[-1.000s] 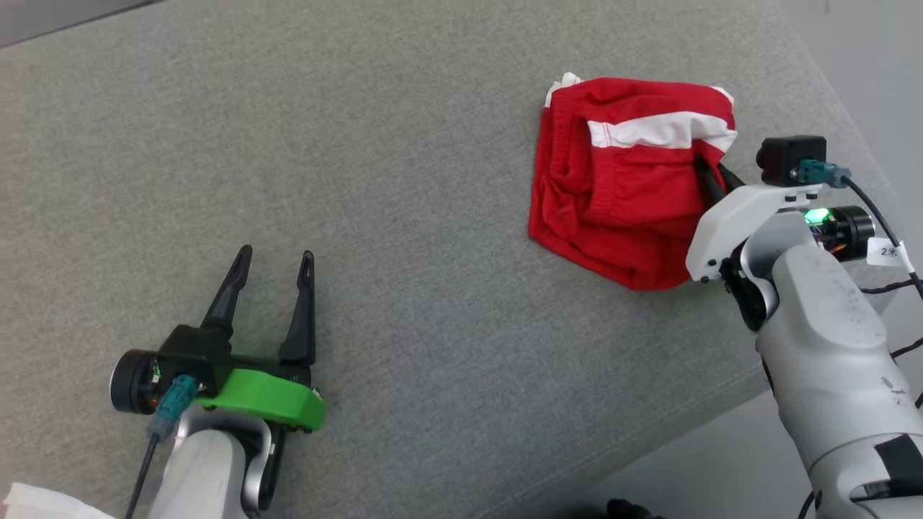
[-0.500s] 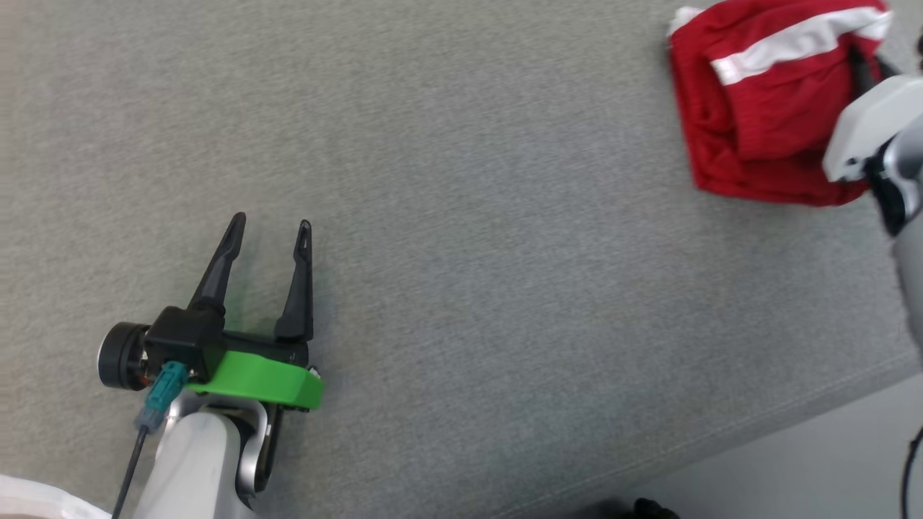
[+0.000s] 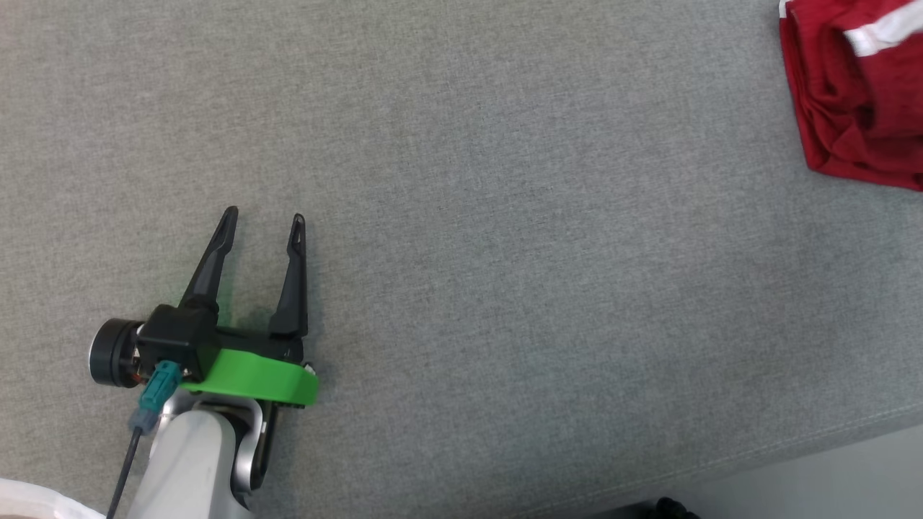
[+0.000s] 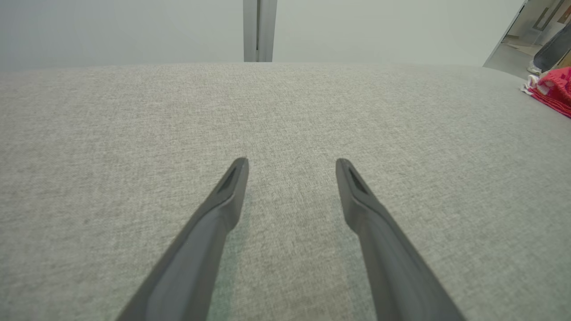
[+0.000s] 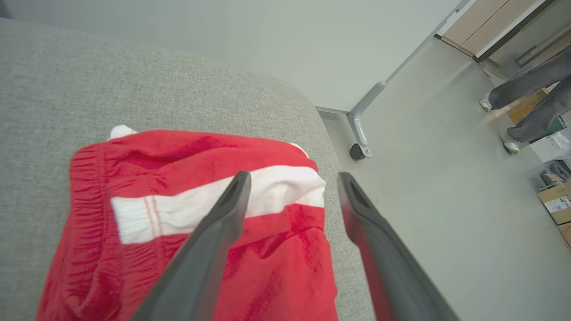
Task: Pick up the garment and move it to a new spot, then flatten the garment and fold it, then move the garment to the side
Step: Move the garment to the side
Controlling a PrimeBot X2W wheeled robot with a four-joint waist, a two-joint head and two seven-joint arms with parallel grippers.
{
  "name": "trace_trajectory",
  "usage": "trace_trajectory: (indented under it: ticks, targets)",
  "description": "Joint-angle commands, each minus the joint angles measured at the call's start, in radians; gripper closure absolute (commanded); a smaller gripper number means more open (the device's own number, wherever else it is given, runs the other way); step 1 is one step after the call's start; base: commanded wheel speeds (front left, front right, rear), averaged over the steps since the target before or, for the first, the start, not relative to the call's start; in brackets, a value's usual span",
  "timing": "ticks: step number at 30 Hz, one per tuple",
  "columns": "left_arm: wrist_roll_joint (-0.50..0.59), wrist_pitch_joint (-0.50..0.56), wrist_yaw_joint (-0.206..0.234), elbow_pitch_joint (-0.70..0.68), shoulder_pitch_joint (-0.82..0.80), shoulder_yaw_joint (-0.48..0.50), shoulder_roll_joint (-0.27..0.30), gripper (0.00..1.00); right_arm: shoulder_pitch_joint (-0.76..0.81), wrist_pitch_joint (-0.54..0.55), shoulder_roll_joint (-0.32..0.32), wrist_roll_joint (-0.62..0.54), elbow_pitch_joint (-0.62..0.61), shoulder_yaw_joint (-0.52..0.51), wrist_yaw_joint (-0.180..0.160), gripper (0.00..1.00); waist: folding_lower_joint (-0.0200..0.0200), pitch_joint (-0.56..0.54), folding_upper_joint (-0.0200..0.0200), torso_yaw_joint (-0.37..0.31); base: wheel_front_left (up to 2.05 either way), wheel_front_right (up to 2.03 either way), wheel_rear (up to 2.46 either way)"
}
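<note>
my right gripper [image 5: 292,178] just let go of the red shorts [image 3: 844,108], upper right in head view, left gripper [image 3: 263,216] spread and empty, so the task looks finished.

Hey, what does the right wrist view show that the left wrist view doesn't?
Right wrist, not left: the open right pincer by the white stripe, a castered leg, boxes on the floor. Left wrist, not right: the open left pincer above bare cushion. Both: the red garment on the grey cushion, and a pale wall.
</note>
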Motion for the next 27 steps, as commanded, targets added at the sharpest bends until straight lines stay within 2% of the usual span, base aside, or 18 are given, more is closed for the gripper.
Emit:
trace_trajectory:
  ticks: [1,10,15,23,27]
  targets:
    - [-0.004,-0.001,0.005,0.003,-0.010,-0.003,0.004,0.00,0.002,-0.018,0.001,-0.013,0.009,-0.007,-0.001,0.00,-0.0001,-0.005,-0.0001,-0.003,0.00,0.00,0.00]
    - [-0.024,-0.010,0.002,0.029,-0.017,-0.004,-0.011,0.00,0.017,-0.094,0.072,-0.060,0.006,0.013,-0.001,0.00,-0.0001,-0.078,-0.0001,-0.014,0.00,0.00,0.00]
    - [-0.047,-0.017,0.000,0.048,-0.001,0.005,-0.027,0.00,0.042,-0.117,0.145,-0.070,-0.017,0.046,-0.001,0.00,-0.0001,-0.155,-0.0001,0.001,0.00,0.00,0.00]
    - [-0.070,-0.019,0.001,0.083,0.040,0.054,-0.050,0.00,0.124,-0.132,0.270,-0.039,-0.091,0.072,-0.001,0.00,-0.0001,-0.273,-0.0001,0.044,0.00,0.00,0.00]
    - [-0.071,-0.019,0.005,0.089,0.074,0.094,-0.060,0.00,0.216,-0.133,0.313,-0.047,-0.173,0.075,-0.001,0.00,-0.0001,-0.327,-0.0001,0.066,0.00,0.00,0.00]
